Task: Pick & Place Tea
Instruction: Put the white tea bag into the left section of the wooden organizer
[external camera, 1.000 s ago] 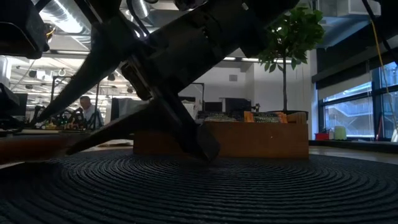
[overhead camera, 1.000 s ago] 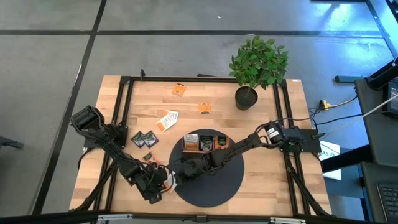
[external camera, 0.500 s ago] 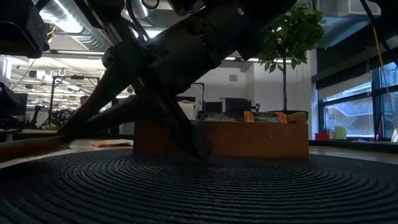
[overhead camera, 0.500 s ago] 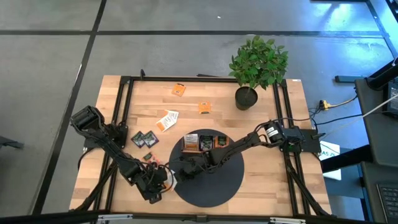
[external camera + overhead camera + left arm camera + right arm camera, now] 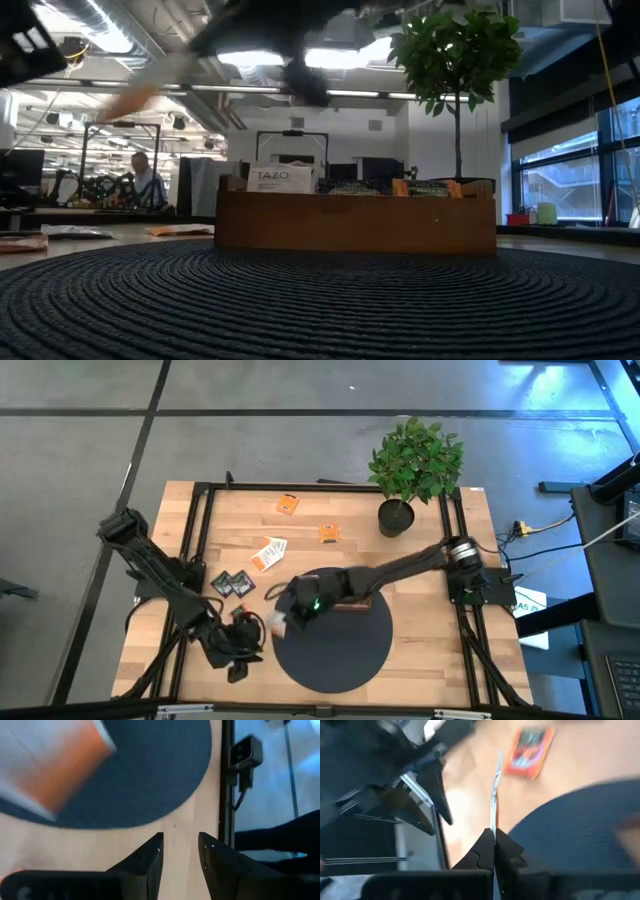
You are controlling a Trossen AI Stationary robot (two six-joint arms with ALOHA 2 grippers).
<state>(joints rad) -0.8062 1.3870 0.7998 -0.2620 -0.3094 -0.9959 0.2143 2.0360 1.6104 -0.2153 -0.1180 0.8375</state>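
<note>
My right gripper (image 5: 286, 617) hangs over the left edge of the round dark mat (image 5: 340, 652), shut on a white-and-orange tea sachet (image 5: 277, 623). In the right wrist view the sachet (image 5: 494, 795) shows edge-on. My left gripper (image 5: 248, 646) stands open, with nothing between its fingers, over the wood near the mat's left edge (image 5: 180, 855). The wooden tray (image 5: 400, 225) stands on the mat's far part, with a white sachet (image 5: 280, 180) upright in it. More tea lies flat on the table: orange sachets (image 5: 288, 504) (image 5: 328, 532), white-and-orange ones (image 5: 268, 552) and black ones (image 5: 232, 584). My right gripper pinches the sachet by its upper edge between the two shut fingers. The sachet stands out past the fingertips, lifted clear of the mat and the table.
A potted plant (image 5: 412, 465) stands at the far right of the table. Black frame rails (image 5: 198, 550) run along the left and right sides. An orange sachet (image 5: 530, 745) lies on the wood just beyond the mat's edge. The near half of the mat is bare.
My right gripper has risen from the mat's left edge and rolled, and the white-and-orange sachet now hangs clear in it. My left gripper has also risen, staying open.
</note>
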